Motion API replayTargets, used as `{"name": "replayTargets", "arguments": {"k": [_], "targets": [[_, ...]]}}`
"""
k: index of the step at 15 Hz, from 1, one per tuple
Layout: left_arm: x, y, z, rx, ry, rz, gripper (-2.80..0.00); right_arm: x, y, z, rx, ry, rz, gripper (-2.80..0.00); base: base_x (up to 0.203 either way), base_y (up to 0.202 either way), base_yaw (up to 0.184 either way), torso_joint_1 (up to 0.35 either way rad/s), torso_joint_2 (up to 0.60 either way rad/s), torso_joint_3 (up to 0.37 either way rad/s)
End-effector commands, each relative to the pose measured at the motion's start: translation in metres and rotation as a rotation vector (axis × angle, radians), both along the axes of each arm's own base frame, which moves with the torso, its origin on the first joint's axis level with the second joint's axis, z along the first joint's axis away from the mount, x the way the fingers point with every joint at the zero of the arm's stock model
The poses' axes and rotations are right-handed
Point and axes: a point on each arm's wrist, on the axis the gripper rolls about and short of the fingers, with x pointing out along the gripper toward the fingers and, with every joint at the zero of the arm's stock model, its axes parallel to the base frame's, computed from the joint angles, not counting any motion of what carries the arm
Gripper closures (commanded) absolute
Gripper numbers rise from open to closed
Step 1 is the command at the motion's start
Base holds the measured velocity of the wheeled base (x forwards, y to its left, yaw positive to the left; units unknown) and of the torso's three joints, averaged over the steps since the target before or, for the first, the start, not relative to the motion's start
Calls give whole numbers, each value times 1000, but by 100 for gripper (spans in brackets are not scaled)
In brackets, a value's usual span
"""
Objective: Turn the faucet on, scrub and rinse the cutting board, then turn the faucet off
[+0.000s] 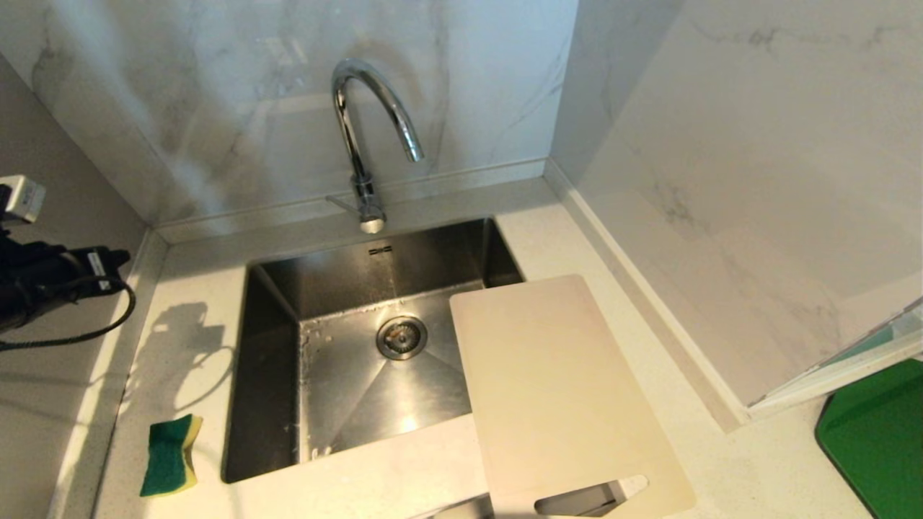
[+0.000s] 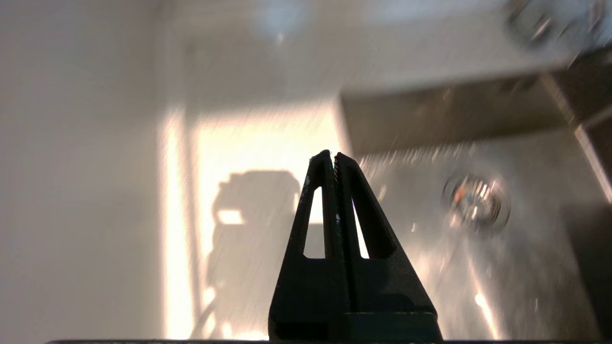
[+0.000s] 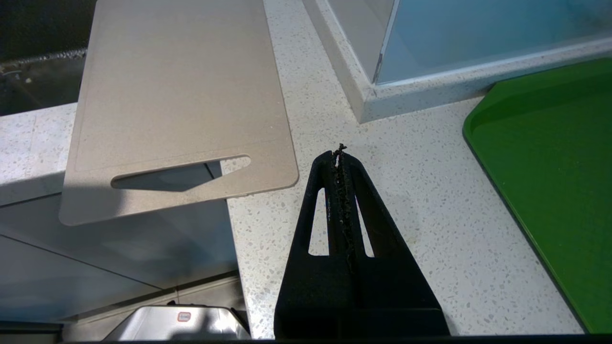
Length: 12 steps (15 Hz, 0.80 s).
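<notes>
The chrome gooseneck faucet [image 1: 360, 130] stands behind the steel sink [image 1: 274, 360], its thin lever [image 1: 339, 202] sticking out to the left; no water shows at the spout. The beige cutting board [image 1: 555, 389] lies flat to the right of the sink, overhanging the basin and the counter's front edge, handle slot nearest me. My left arm [image 1: 50, 277] reaches in at the far left. In its wrist view the left gripper [image 2: 333, 155] is shut and empty above the sink's left rim. The right gripper [image 3: 340, 155] is shut and empty, hanging over the counter just right of the cutting board [image 3: 181, 95].
A green and yellow sponge [image 1: 171, 454] lies on the counter at the sink's front left. A dark green tray [image 1: 876, 440] sits at the far right. Marble walls close in the back and right. The drain [image 1: 401, 337] lies at the middle of the basin.
</notes>
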Motion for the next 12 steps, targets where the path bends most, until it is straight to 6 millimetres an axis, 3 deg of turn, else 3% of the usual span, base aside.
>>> {"name": "replayTargets", "arguments": {"k": [1,3,6,8,12], "targets": [[-54,-5,-11,-7,9,4,0,0,0,0,0,2,0,0,0,0,0,0,0,0],[-92,-14,-28,-14,20,-14,0,0,0,0,0,1,0,0,0,0,0,0,0,0],[-138,-28,-39,-8,-25,-69,0,0,0,0,0,1,0,0,0,0,0,0,0,0],[-162,-36,-57,-25,-9,-165,0,0,0,0,1,1,0,0,0,0,0,0,0,0],[-193,-48,-84,-52,24,-291,0,0,0,0,1,1,-1,0,0,0,0,0,0,0]]}}
